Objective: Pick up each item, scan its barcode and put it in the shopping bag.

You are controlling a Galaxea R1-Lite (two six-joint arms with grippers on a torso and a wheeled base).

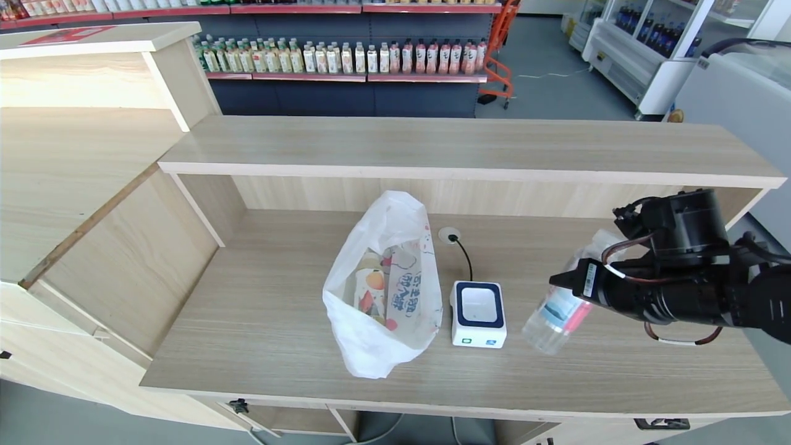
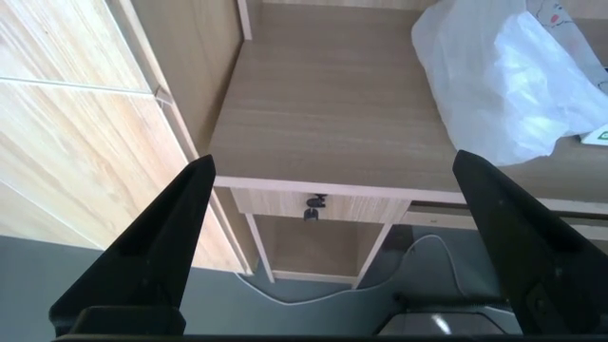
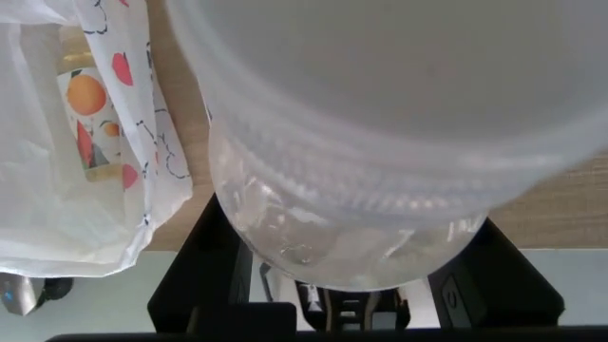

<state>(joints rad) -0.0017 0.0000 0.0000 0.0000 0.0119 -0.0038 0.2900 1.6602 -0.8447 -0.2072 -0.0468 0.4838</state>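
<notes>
Shop shelves point(image 1: 346, 59) of drinks ran along the top of the head view, and below them lay a pale wooden counter point(image 1: 259, 296).

At the right of that frame the right gripper point(image 1: 578, 281) had its fingers pinching the upper part of a clear bottle point(image 1: 556, 315). It was held off the counter and tilted, its base pointing down toward the lower middle. That slant probably served to turn the label toward the scanner point(image 1: 477, 312), which sat just beside the bottle's base with its window facing up. Whether the barcode faced the window could not be told. In the right wrist view the bottle's round white cap loomed close, with black fingers on either side of it.

Next outward stood the bag point(image 1: 383, 290), just left of the scanner at mid-frame. Its mouth gaped upward and a bottle already showed inside, so the drop from scanner to bag looked short.

The left gripper point(image 2: 334, 166) hung with fingers spread wide and nothing between them, off the counter's front edge, seemingly parked out of the way.
</notes>
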